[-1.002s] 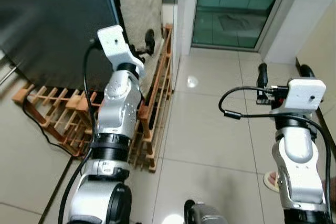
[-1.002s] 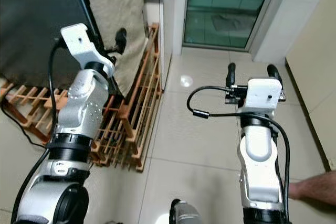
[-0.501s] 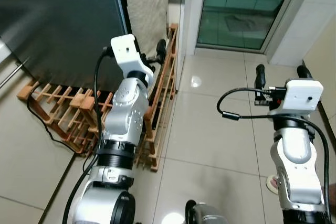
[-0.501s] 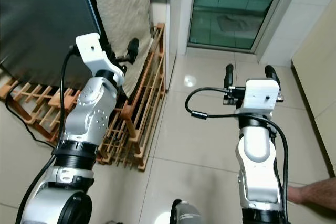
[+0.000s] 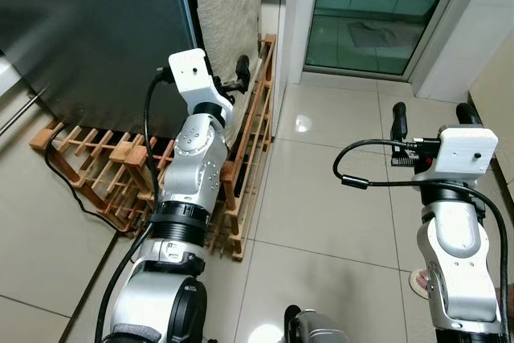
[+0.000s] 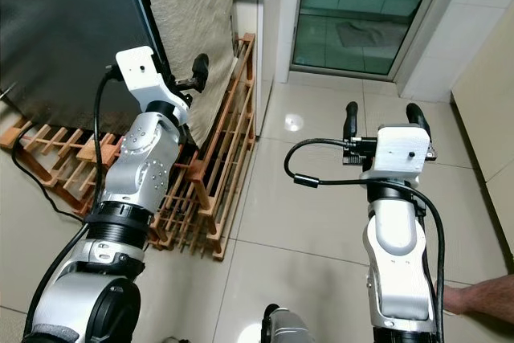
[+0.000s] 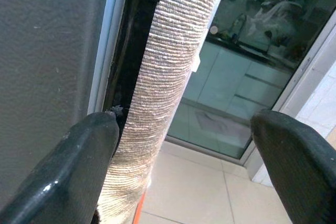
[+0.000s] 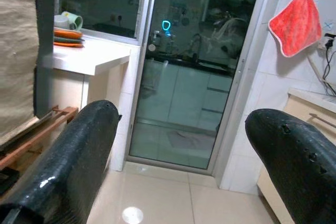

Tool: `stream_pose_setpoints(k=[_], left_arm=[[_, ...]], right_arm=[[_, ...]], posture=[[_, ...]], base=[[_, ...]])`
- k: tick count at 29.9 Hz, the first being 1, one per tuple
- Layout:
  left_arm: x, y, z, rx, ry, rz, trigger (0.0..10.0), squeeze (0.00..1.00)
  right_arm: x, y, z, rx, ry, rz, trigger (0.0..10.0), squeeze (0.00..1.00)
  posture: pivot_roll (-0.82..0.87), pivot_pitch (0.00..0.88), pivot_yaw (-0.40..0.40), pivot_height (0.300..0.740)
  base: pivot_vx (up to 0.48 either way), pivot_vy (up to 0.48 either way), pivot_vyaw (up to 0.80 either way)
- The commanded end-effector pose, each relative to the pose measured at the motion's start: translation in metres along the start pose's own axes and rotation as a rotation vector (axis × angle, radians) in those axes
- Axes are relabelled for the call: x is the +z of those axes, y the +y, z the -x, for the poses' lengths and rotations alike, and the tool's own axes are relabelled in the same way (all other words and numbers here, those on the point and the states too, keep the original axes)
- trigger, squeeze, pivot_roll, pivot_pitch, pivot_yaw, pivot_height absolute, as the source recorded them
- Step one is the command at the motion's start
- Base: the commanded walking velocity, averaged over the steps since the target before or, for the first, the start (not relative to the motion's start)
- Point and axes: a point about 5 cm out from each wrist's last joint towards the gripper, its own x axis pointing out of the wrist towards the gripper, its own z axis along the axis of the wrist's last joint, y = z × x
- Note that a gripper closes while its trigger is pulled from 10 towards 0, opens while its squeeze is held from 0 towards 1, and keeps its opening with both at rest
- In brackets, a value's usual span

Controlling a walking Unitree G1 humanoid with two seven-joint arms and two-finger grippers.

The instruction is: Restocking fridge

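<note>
Your left pincer [image 7: 181,145] is spread at the fridge's [image 5: 88,30] edge, likely ready to pull its door; your right pincer [image 5: 430,114] hangs spread, holding nothing

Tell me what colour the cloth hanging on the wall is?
Red cloth, clearest in the right wrist view.

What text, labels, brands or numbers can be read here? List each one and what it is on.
None can be read.
Fridge door: dark and plain, no brand or label seen.
Red towel on the wall: no print seen.
Mug on the white ledge: too small to tell.
Glass door: a small glowing mark shows in it, a shape and not a readable letter.
Left gripper and right gripper: no markings seen.
</note>
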Motion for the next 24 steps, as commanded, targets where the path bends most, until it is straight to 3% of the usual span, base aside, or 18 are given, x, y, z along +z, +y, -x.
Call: stream_pose_setpoints(k=[1, 12, 24], left_arm=[[0.004, -0.010, -0.005, -0.034, -0.014, -0.017, 10.0, 0.00], [0.005, -0.015, -0.020, 0.010, -0.012, -0.001, 10.0, 0.00], [0.001, 0.011, -0.017, 0.086, -0.025, -0.056, 10.0, 0.00]], right_arm=[[0.004, 0.000, 0.000, -0.001, -0.010, -0.005, 10.0, 0.27], [0.004, -0.001, 0.007, -0.013, 0.006, 0.001, 10.0, 0.27], [0.003, -0.004, 0.012, -0.024, 0.023, 0.012, 10.0, 0.27]], posture=[[-0.27, 0.155, 0.044, 0.732], [-0.29, 0.175, 0.056, 0.732], [-0.30, 0.182, 0.057, 0.732]], base=[[0.000, 0.000, 0.00], [0.000, 0.000, 0.00], [0.000, 0.000, 0.00]])
